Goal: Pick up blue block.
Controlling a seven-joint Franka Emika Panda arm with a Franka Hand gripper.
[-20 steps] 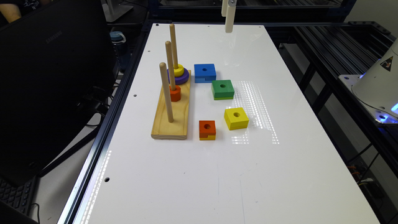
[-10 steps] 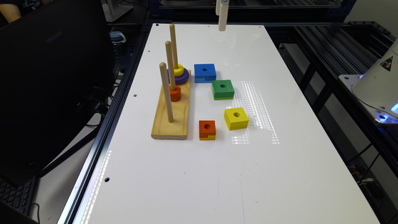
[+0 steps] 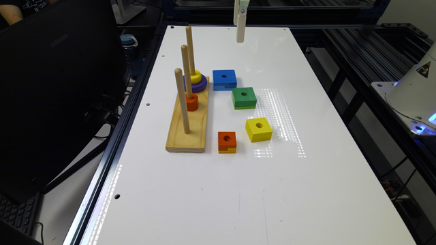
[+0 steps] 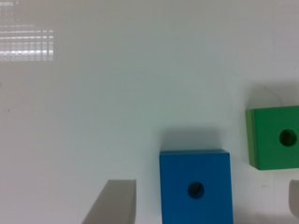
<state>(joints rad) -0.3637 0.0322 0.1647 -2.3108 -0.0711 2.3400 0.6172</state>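
Note:
The blue block (image 3: 224,79) lies flat on the white table (image 3: 238,190), just beside the peg stand, its round hole up and a notch in its near side. In the wrist view the blue block (image 4: 195,186) sits apart from the green block (image 4: 273,136). My gripper (image 3: 240,29) hangs high over the table's far end, beyond the blue block and a little to the exterior view's right of it. The wrist view has my gripper (image 4: 205,189) open, its pale fingers (image 4: 114,203) wide apart and holding nothing.
A wooden stand (image 3: 188,127) with three upright pegs carries a yellow ring on a purple ring (image 3: 199,85) and an orange piece (image 3: 192,102). A green block (image 3: 244,97), a yellow block (image 3: 259,129) and an orange block (image 3: 227,141) lie nearer. A dark monitor (image 3: 51,85) stands at the left.
My gripper has drifted toward the exterior view's left and slightly lower. The blocks and stand have not moved.

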